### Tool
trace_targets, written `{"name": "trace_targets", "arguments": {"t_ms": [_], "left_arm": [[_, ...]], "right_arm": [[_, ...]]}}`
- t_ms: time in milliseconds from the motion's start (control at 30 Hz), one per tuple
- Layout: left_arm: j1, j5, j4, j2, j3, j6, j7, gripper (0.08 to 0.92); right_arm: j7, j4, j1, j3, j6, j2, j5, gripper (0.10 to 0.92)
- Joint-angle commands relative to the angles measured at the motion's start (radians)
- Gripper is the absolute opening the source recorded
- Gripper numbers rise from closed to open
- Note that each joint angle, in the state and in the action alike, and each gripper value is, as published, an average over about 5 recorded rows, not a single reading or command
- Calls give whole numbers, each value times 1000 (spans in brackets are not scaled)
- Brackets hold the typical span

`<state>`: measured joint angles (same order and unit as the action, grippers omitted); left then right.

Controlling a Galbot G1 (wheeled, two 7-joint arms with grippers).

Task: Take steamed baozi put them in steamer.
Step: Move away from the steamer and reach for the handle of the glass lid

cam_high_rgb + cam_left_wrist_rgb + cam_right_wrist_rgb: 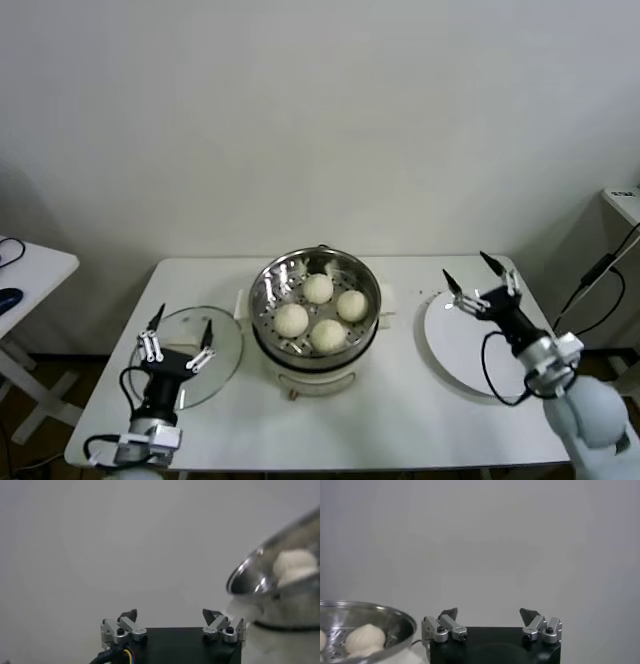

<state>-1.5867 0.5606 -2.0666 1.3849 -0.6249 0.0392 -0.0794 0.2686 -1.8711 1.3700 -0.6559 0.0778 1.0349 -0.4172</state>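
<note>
Several off-white baozi (pixel 318 288) lie on the perforated tray inside the steel steamer (pixel 268 283) at the table's middle. Several baozi (pixel 365 637) show in the steamer (pixel 395 621) in the right wrist view, and the steamer (pixel 260 572) shows in the left wrist view. My left gripper (pixel 178 336) is open and empty above the glass lid (pixel 225 345). My right gripper (pixel 482 276) is open and empty above the flat white plate (pixel 455 350).
The glass lid lies left of the steamer and the white plate right of it. A second white table (pixel 30 270) stands at the far left with a dark object on it. A white shelf (pixel 625 205) and cables are at the far right.
</note>
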Motion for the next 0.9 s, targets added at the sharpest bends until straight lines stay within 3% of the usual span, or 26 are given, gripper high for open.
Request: {"name": "trace_targets", "arguments": {"t_ms": [33,433,900], "left_arm": [[15,553,46,-5,-89,-12,6,823],[71,829,211,-60,-92,2,48,823],[200,874,467,-54,-66,60,1,823]], "right_arm": [[-5,-30,161,-112,78,234,3,823],[19,-6,160,-89,94,251,6,823],[10,23,104,-54,67,218,40,823]]}}
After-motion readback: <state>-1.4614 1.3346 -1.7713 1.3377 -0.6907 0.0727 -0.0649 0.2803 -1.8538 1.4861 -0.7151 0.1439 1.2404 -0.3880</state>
